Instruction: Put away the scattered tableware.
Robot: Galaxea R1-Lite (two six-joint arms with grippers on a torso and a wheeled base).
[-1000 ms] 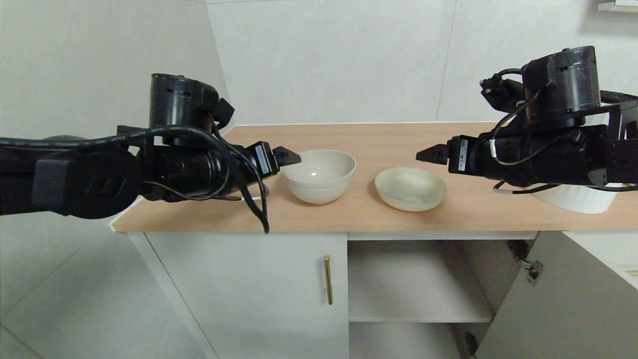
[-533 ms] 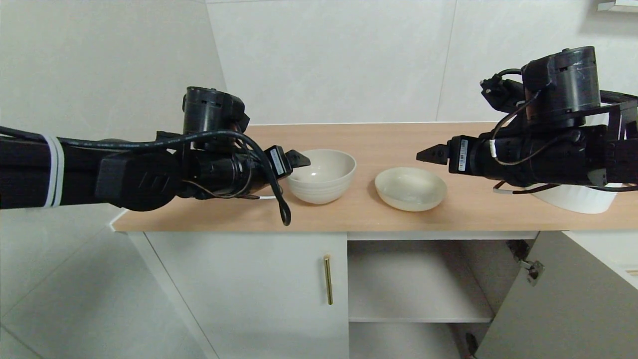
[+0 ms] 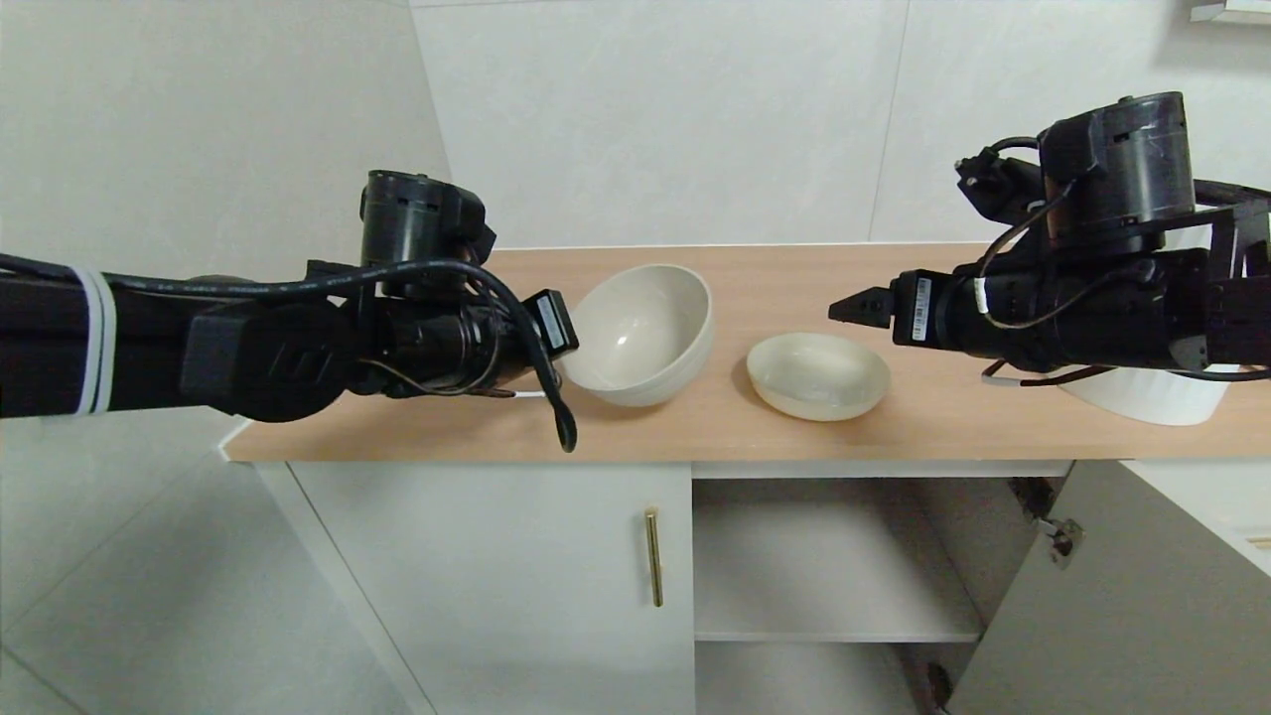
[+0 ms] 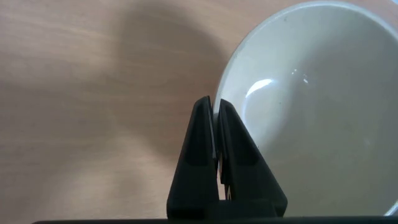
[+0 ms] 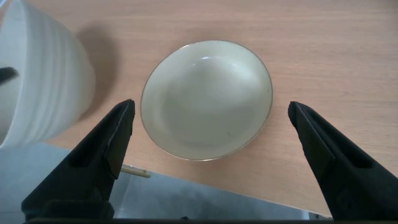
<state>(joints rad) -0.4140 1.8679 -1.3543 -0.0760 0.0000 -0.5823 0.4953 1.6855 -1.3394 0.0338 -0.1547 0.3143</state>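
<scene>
our left gripper [image 4: 216,112] pinches the deep cream ceramic bowl [image 3: 640,333], our right gripper [image 3: 844,308] gapes idle; nothing is stowed yet.

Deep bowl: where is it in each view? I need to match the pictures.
Head view: deep bowl, centre-left, tilted on the wooden countertop.
Left wrist view: its rim sits between the left gripper's shut fingers.
Right wrist view: its ribbed wall, beside the shallow dish.
Shared landmark: the wooden countertop.
</scene>
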